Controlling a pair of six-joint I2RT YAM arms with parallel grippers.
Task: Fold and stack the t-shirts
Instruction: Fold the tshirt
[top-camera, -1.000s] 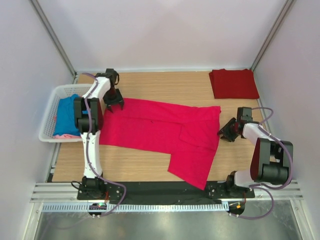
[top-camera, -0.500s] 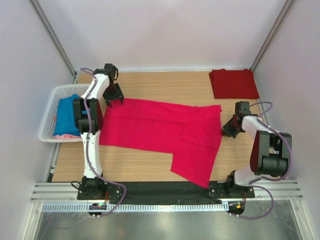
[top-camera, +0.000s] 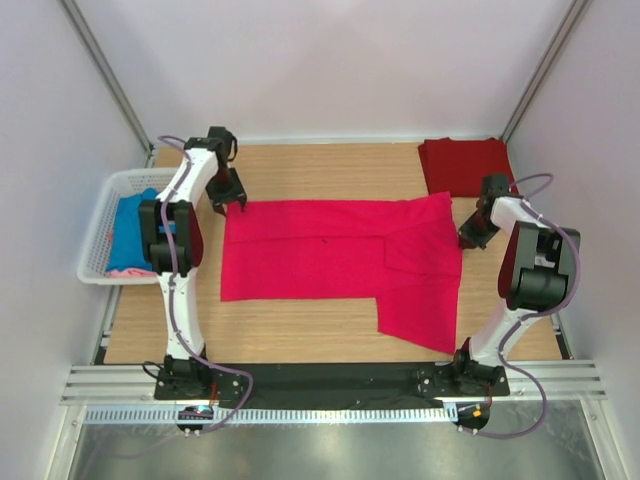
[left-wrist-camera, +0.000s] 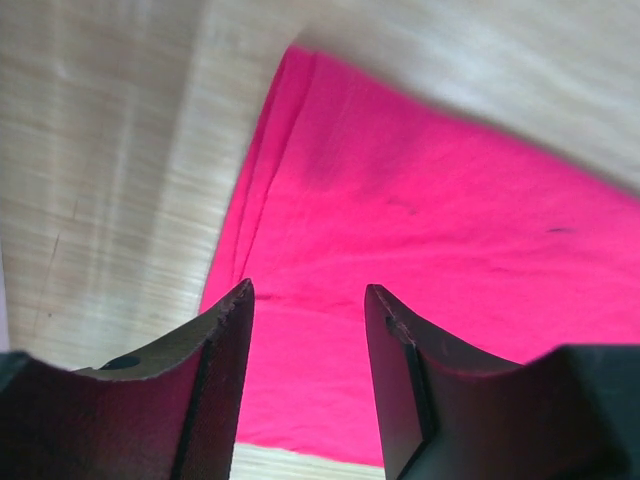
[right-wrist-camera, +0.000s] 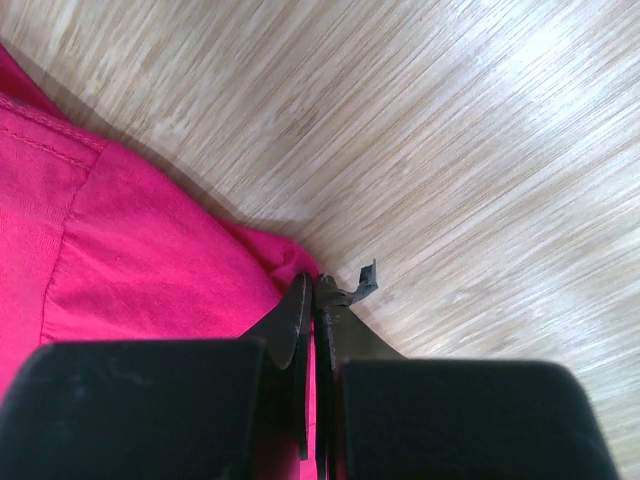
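1. The bright pinkish-red t-shirt lies spread flat across the middle of the wooden table. Its long side runs left to right, and a flap at its right end reaches toward the near edge.
2. A layer of the same cloth is doubled over its right part, with the seam line showing in the top view.
3. The right gripper sits at the shirt's right edge with its jaws pressed together. In the right wrist view a thin strip of pink cloth seems to run between the fingers, so it appears to be pinching the hem, though the contact point itself is hard to see.
4. The left gripper is at the shirt's far-left corner. The left wrist view shows its fingers set moderately apart, with the corner of the cloth below and nothing between them. I cannot tell whether the tips touch the fabric.
5. The darker red t-shirt lies folded in the far-right corner of the table, apart from the spread shirt.
6. The white lattice basket stands on the table's left edge and holds the blue t-shirt. The pale pink t-shirt peeks out at the basket's near side.
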